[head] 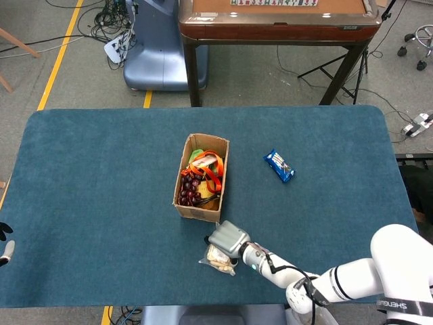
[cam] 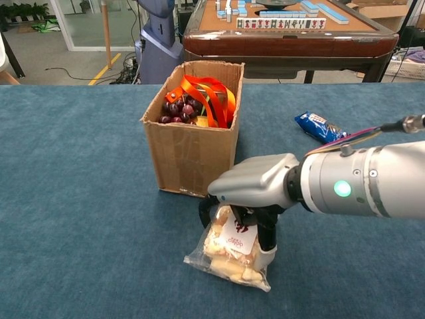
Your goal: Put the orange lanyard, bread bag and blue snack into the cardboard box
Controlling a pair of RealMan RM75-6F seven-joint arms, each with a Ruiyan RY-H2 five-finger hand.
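one of three items, the orange lanyard (cam: 209,93), is already draped in the cardboard box (cam: 189,149). the bread bag (cam: 230,251) is being gripped by the right hand (cam: 247,199), fingers closed around its top, on the table (cam: 80,199) just in front of the box. a lift up and over the rim is called for next. the bag's long axis runs from the box towards the near edge. the blue snack (cam: 321,127) lies well apart, untouched. only the left hand's (head: 5,241) fingertips are seen; its state cannot be told.
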